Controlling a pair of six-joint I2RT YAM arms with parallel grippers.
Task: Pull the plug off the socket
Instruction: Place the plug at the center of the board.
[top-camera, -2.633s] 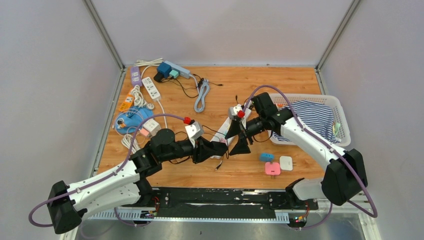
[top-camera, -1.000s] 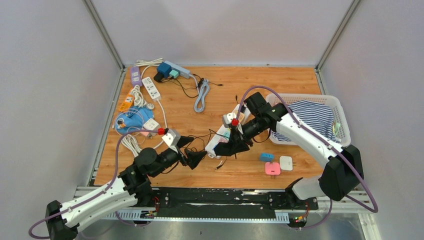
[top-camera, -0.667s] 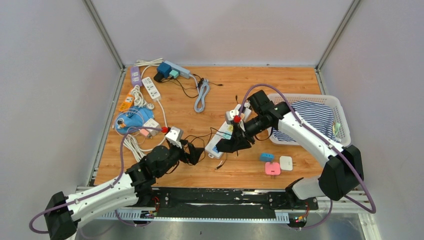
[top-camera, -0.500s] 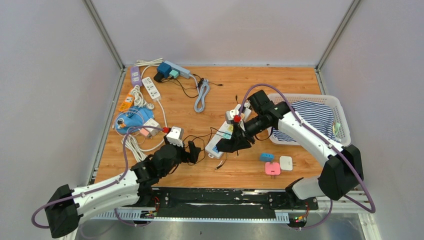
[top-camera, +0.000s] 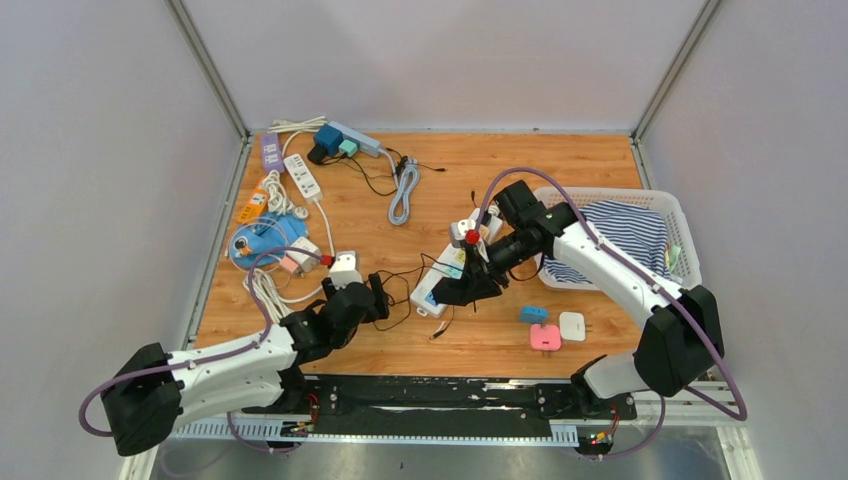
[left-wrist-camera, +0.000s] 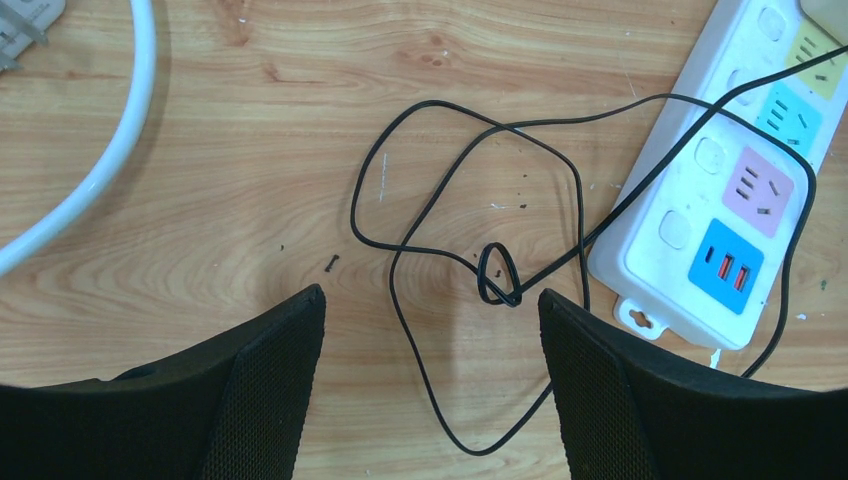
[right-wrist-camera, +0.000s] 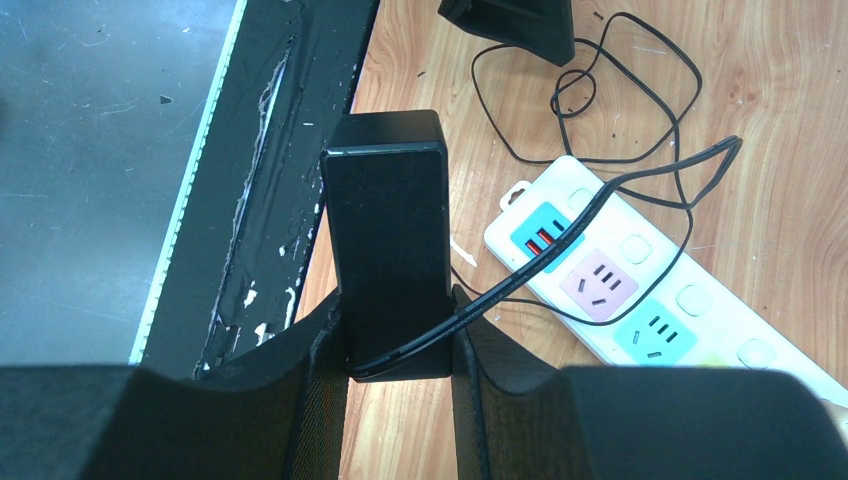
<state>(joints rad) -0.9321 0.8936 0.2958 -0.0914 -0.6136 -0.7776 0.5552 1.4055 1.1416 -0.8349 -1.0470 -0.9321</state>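
A black plug (right-wrist-camera: 385, 230) with a thin black cable (left-wrist-camera: 480, 190) sits between the fingers of my right gripper (right-wrist-camera: 397, 320), which is shut on it and holds it just off the white socket strip (right-wrist-camera: 620, 290). The strip's coloured outlets that show are empty. In the top view the strip (top-camera: 428, 290) lies on the wooden table beside the right gripper (top-camera: 462, 290). My left gripper (left-wrist-camera: 430, 300) is open, low over a loop of the cable just left of the strip (left-wrist-camera: 730, 230), with nothing between its fingers. From above, that left gripper (top-camera: 378, 300) is seen left of the strip.
A white basket (top-camera: 610, 193) with a striped cloth (top-camera: 625, 235) stands at the right. Blue (top-camera: 533, 313), pink (top-camera: 545, 337) and white (top-camera: 572, 326) adapters lie near the front. Several power strips (top-camera: 300, 175) and a coiled cable (top-camera: 404, 190) fill the back left.
My left arm has drawn back to the left and down, away from the strip, its jaws narrowing a little. The right gripper has stayed almost still with the plug.
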